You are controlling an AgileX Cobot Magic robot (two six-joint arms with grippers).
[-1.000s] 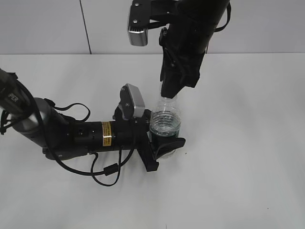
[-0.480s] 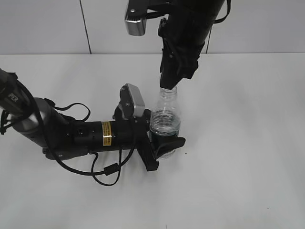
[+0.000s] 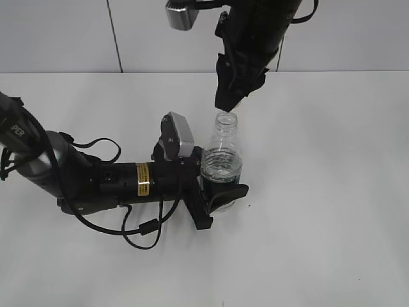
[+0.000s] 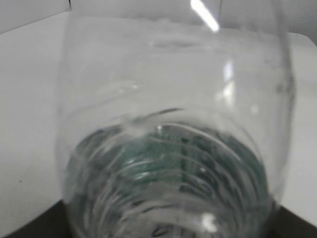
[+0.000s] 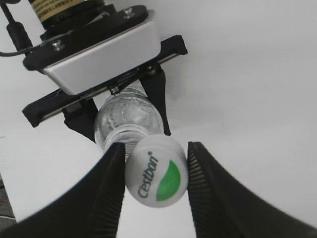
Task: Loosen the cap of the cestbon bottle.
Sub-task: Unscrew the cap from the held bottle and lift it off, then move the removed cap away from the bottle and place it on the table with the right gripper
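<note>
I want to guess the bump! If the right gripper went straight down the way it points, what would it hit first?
Probably the open neck of the cestbon bottle, right below the right gripper, which holds the cap between its fingers.

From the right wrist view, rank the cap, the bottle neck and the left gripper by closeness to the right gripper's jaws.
1. The cap: between the right gripper jaws, held.
2. The bottle neck: just beyond the cap, below it.
3. The left gripper: farthest, clamped round the cestbon bottle body.
</note>
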